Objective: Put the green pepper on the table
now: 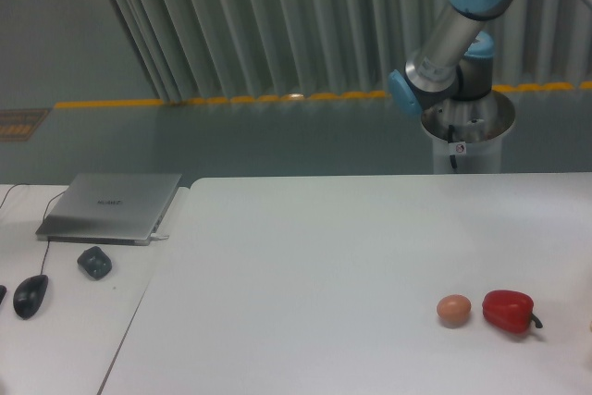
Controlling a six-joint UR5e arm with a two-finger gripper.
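Observation:
The green pepper is out of view. The white table [314, 256] fills the lower middle and right of the frame. Only the arm's silver and blue links [453, 25] show, rising from the base behind the table's far right edge and leaving the frame at the top right. The gripper itself lies outside the picture.
A red pepper [509, 312] with a dark stem lies near the table's front right, with a small tan egg-like ball [453, 310] just left of it. On the adjoining desk at left sit a grey laptop [111, 206], a dark small object [93, 262] and a black mouse [30, 295].

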